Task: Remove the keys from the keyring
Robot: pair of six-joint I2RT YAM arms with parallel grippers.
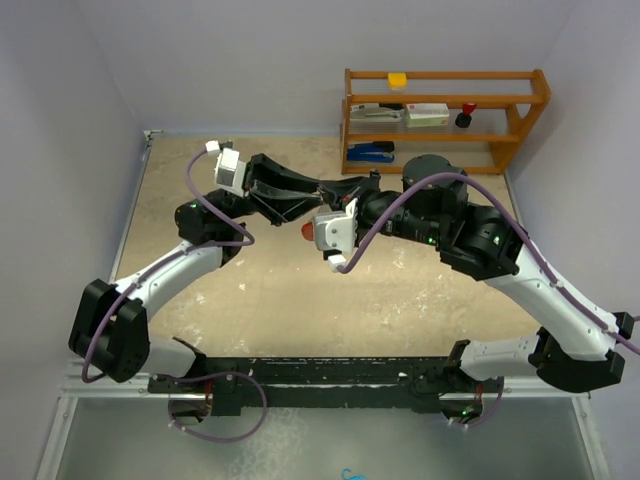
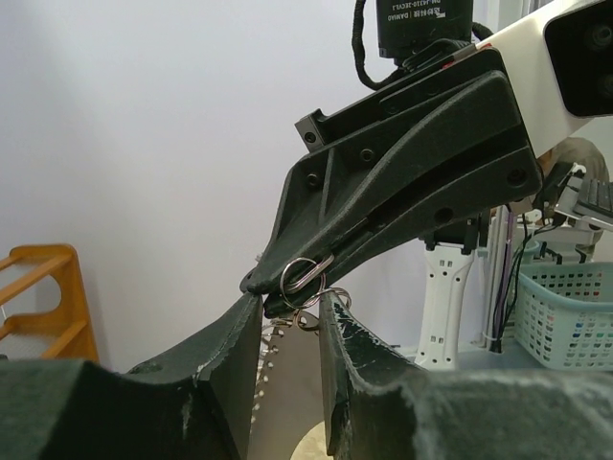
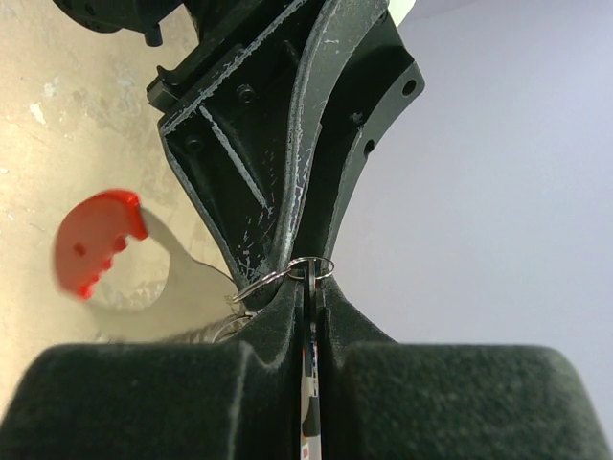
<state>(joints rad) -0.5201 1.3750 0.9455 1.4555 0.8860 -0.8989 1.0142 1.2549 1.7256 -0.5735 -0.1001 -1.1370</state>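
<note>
Two grippers meet on a keyring point(image 3: 91, 240) held clear above the speckled table point(image 1: 300, 300), its keys not yet freed.
The right gripper point(image 3: 308, 292) is pinched tight on a thin flat piece hanging on the wire loop point(image 2: 305, 275); the left gripper point(image 2: 287, 309) has its fingers apart, flanking the silvery saw-toothed strip that ends in a glossy red crescent. The keys are large enough to pick out. Next, probably: a firm left grip, then a twist along the springy loop.
</note>
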